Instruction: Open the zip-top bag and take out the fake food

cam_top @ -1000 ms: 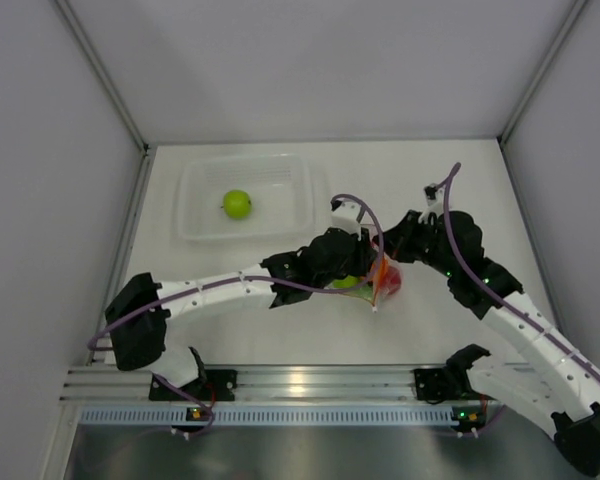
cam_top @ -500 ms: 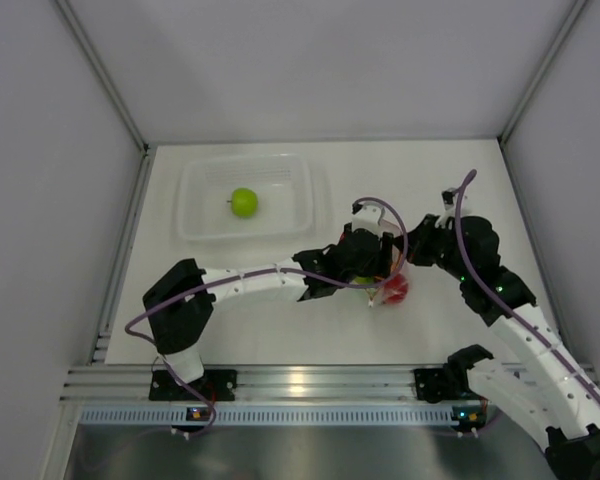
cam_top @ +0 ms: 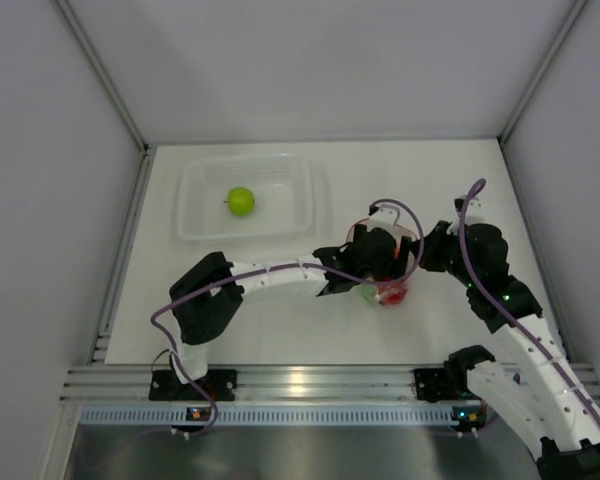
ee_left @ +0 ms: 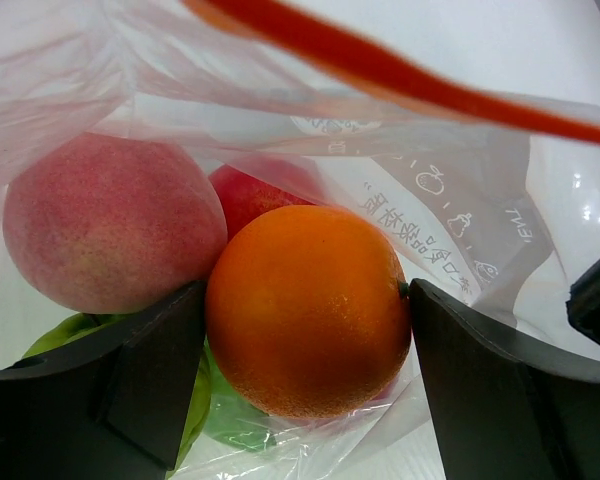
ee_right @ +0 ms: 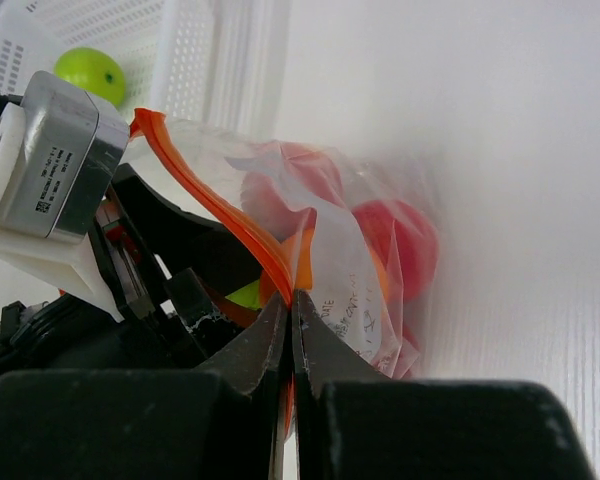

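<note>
Top external: zip-top bag (cam_top: 392, 292) is lying on the tabletop (cam_top: 280, 330) right of center, between both wrists and well apart from the clear tub (cam_top: 185, 215) at back left. A green apple (cam_top: 241, 201) is sitting in the tub.

Left wrist: left pincer (ee_left: 308, 300) is reaching into the bag's open mouth, its fingers (ee_left: 150, 380) pressing against both sides of an orange (ee_left: 300, 340), so it is gripping that. The rest of the fake food (ee_left: 110, 222) is sitting inside the bag: a pink peach touching the orange's left side, a red fruit (ee_left: 255, 190) behind, something green (ee_left: 65, 335) underneath. The zipper strip (ee_left: 400, 85) is crossing overhead.

Right wrist: right pincer (ee_right: 291, 300) is pressed together, pinching the bag's rim at the strip.
</note>
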`<state>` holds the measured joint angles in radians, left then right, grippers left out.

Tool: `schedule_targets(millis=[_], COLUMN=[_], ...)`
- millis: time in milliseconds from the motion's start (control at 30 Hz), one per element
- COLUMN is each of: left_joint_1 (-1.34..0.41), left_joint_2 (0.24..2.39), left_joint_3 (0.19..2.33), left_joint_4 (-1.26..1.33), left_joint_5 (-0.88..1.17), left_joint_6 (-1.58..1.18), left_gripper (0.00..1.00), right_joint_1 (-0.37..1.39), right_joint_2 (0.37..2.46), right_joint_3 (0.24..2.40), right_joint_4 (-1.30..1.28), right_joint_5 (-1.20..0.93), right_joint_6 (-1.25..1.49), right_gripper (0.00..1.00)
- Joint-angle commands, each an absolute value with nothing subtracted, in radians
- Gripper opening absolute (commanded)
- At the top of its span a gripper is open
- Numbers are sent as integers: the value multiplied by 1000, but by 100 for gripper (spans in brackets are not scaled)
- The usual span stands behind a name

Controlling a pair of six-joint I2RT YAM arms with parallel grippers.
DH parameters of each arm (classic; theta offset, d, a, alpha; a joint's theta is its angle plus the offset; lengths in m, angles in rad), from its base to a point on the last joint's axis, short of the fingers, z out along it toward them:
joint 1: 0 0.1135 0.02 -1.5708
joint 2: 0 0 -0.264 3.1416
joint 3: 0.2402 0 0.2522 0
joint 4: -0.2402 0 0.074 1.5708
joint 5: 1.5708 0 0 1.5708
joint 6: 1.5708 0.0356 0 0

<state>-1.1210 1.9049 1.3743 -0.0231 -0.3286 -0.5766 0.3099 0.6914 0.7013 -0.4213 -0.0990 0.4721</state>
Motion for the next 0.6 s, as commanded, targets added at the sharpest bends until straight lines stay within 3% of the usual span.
schedule_targets(millis=[0,133,267,300,433,500,567], left_joint_1=[-1124,-1124,-1124,-1124,-1124,-1124,-1124], left_joint_2=[1947,1956,1956,1951,1911,1878,1847], left_joint_3=[1411,1413,1408,1405,1394,1387,1344], left_joint_4=[-34,-35,-35,-37,-34,-20,50], left_joint_5=[-296,-304,-301,-296,-243,-236,-232], left_joint_6=[-580,-581,-592,-595,-615,-617,-618], left_gripper=[86,81,55,41,8,0,0], right_joint_1=[313,310,307,305,299,301,299], right_joint_2=[667,667,673,672,675,686,706], right_joint_3=[704,701,693,689,684,683,690], right_joint_4=[-414,-411,-403,-402,-387,-358,-344], right_joint_5=[-196,-202,-207,-203,-199,-213,-227], right_joint_6=[477,472,469,469,466,466,462], right_gripper=[0,0,0,0,0,0,0])
